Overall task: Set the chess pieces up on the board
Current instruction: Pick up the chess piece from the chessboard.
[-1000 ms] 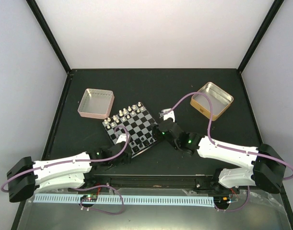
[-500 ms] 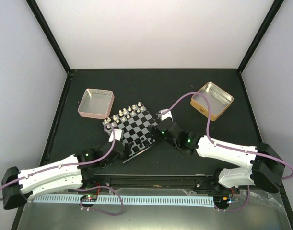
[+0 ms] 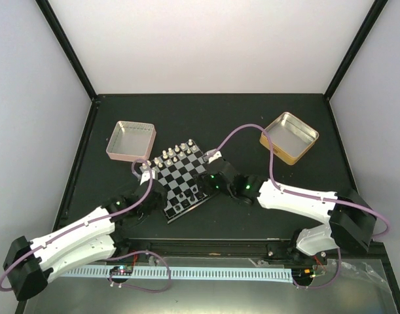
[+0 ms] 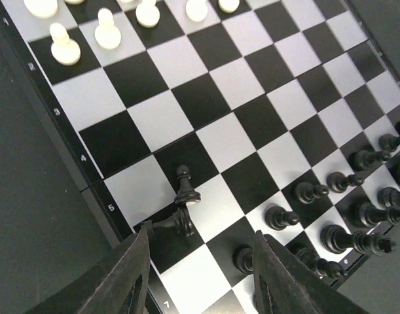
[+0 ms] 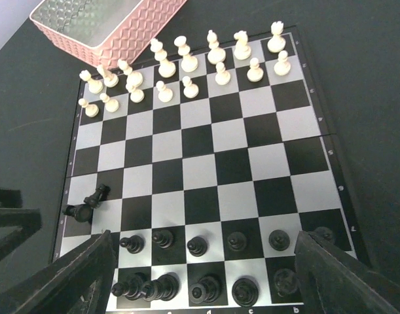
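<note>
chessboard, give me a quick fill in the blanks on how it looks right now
1. The tin next to the white chess pieces is ___ in colour.
2. The two stray pieces apart from the rows on the board are ___ in colour.
3. The left end effector hovers over the board with its jaws ___.
Missing words: pink; black; open.
</note>
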You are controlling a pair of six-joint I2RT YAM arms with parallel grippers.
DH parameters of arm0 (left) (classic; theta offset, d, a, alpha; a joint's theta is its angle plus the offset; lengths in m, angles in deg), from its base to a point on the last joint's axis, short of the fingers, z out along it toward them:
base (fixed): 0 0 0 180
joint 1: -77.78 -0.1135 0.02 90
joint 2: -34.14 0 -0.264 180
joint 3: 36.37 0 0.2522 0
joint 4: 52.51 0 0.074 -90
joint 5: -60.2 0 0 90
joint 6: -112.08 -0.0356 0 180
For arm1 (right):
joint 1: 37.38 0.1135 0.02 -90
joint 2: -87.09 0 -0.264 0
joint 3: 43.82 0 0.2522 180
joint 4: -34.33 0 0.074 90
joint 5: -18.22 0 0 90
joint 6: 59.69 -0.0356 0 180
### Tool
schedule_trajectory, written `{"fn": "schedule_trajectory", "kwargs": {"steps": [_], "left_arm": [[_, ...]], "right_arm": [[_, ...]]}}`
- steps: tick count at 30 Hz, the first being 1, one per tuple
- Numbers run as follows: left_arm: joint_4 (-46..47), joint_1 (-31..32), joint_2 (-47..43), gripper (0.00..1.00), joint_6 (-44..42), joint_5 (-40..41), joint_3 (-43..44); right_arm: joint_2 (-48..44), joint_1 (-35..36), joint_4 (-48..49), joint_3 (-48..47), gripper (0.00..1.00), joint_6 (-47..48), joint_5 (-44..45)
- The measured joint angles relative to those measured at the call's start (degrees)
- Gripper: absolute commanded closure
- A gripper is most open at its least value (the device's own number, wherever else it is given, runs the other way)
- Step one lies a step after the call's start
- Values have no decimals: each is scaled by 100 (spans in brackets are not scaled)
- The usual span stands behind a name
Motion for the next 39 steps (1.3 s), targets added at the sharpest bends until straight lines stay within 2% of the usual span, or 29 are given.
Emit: {"fn": "schedule_trajectory", "kwargs": {"steps": [6, 14, 27, 33, 39], "left_arm": [[313, -433, 476, 64, -136, -562, -15], [654, -772, 946, 73, -339, -870, -55], [920, -1180, 1655, 69, -669, -1091, -17], [863, -1276, 2234, 77, -833, -1342, 332], [898, -1285, 2570, 80, -953, -1508, 457]], "right_arm": [[157, -2, -44, -37, 29, 0, -256], [264, -2, -74, -44, 32, -2, -466], [444, -2, -74, -122, 34, -2, -669], [455, -2, -74, -127, 35, -2, -684], [518, -2, -74, -138, 35, -2, -721]]}}
